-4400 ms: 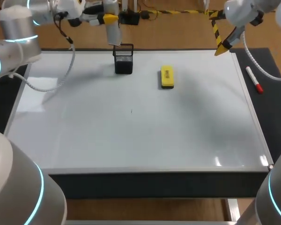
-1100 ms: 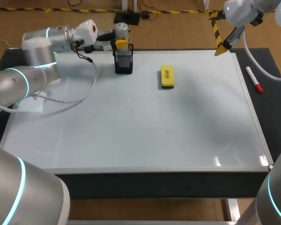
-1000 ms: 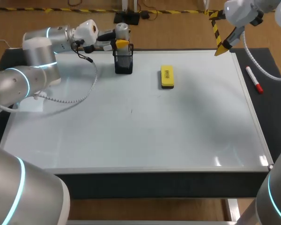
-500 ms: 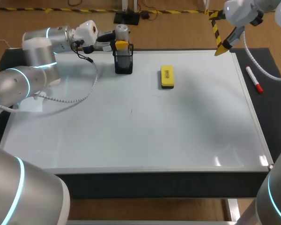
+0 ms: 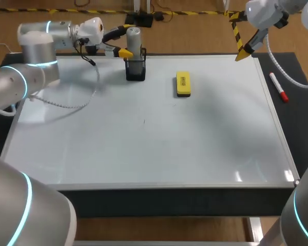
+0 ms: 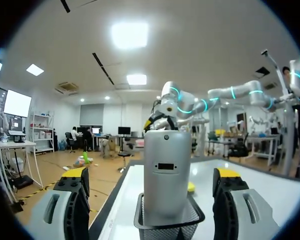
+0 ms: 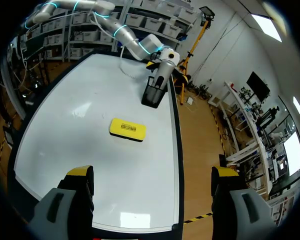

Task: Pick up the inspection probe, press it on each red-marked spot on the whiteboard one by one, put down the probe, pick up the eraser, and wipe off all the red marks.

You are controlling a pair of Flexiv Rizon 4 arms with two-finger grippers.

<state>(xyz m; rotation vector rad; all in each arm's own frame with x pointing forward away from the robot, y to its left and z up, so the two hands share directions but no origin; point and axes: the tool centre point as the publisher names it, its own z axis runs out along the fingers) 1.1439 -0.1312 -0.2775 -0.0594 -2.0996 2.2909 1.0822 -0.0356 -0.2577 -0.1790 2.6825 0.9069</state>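
at far edge of board [image 5: 143, 154] | probe [image 5: 134, 38] upright in holder [image 5: 135, 70], between spread fingers of left gripper [image 6: 152, 175], untouched | right gripper [image 7: 152, 175] released, well apart | risk: off-centre close could tip probe or drag holder

A dark table [image 5: 304, 133] carries a whiteboard [image 5: 143, 148] that covers nearly all of its top, leaving dark strips bare along the left and right sides. On the board, near its far edge and left of the middle, a black mesh cup [image 5: 135, 70] stands upright. A yellow eraser [image 5: 183, 84] lies flat to the right of the cup, apart from it, its long side running toward the far edge. A tiny dark speck [image 5: 143, 121] shows near the board's middle. On the right strip, off the board, a white marker [image 5: 278, 87] with a red end lies near the far corner
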